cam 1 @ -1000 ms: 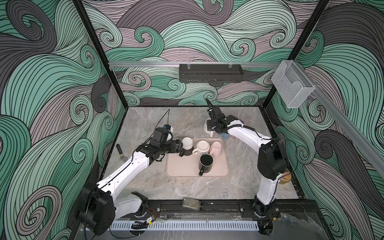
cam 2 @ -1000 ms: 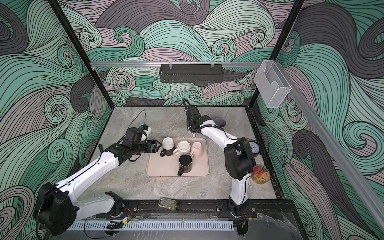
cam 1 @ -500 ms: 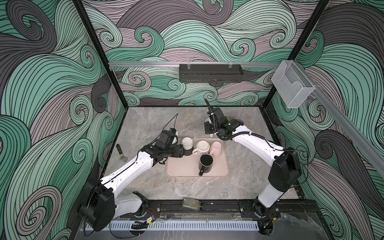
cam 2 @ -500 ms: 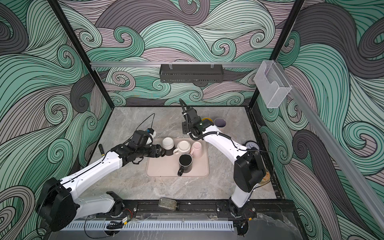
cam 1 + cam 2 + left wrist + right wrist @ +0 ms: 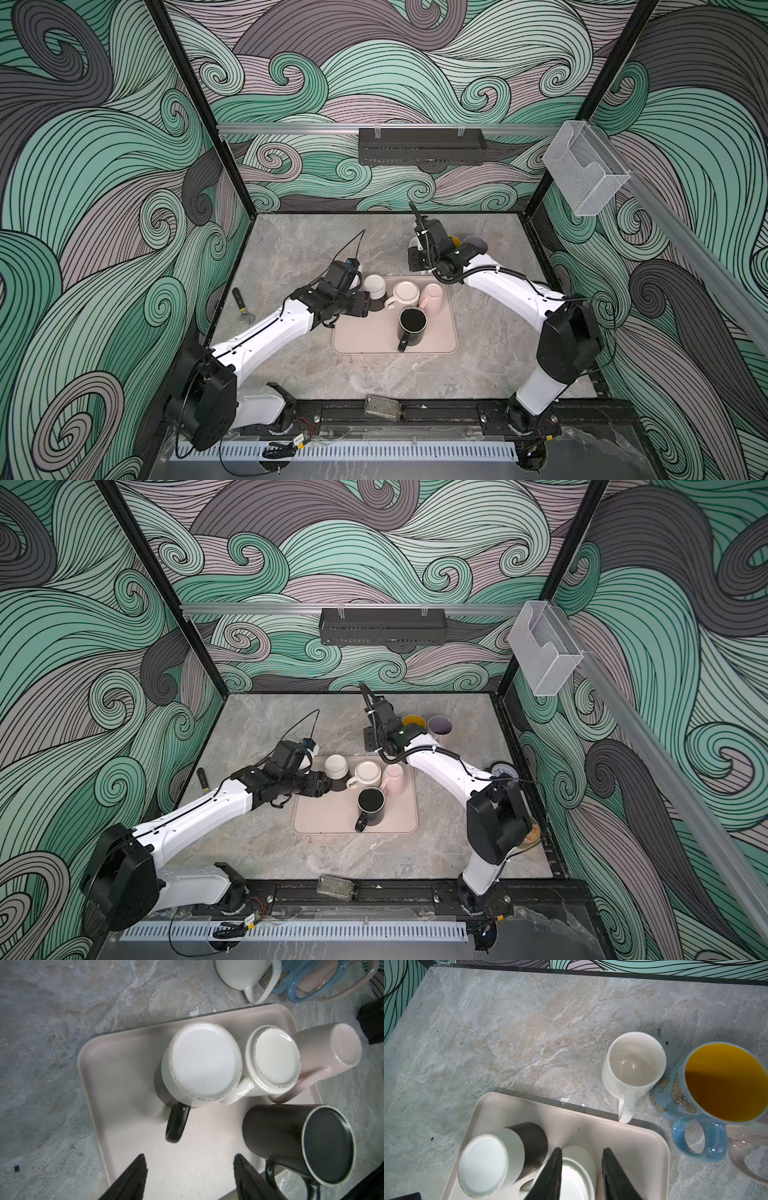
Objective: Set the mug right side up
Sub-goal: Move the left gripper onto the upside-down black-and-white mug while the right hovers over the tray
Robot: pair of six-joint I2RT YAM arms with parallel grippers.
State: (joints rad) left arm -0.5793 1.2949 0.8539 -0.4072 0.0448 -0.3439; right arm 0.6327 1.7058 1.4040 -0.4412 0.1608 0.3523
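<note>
At mid-frame in both top views, a pink tray (image 5: 365, 336) on the grey marbled surface (image 5: 311, 249). On it, four mugs, all base-up.

At the tray's upper left corner, the two-tone mug (image 5: 375, 286), white over black with a black handle. Same two-tone mug (image 5: 204, 1061) in the left wrist view, flat white base facing the camera. Just right of it and close against it, a cream mug (image 5: 406, 292). Next, at the upper right corner, a pink mug (image 5: 432, 293), pressed near the cream one. Below those, toward the tray's middle, a black mug (image 5: 412, 324), apart from the rest, handle toward the lower edge of the frame.

Left end effector (image 5: 368, 305) at the tray's left edge, just beside the dark lower wall of the two-tone mug. Contact impossible to judge from above. In the left wrist view, left end effector (image 5: 189, 1156) with jaws wide apart, only bare tray between them, the black handle just ahead of the gap.

Right end effector (image 5: 417, 265) over the tray's upper edge, right of centre. In the right wrist view, right end effector (image 5: 581, 1150) with jaws parted by a narrow gap, holding nothing, hanging over the cream mug's base.

Beyond the tray, toward the upper right of the surface, three upright mugs huddled together: a white mug (image 5: 633, 1064), a blue butterfly mug (image 5: 724, 1082) with a yellow inside, and a pale purple mug (image 5: 439, 725). Near the left edge of the surface, a wrench (image 5: 243, 305).
</note>
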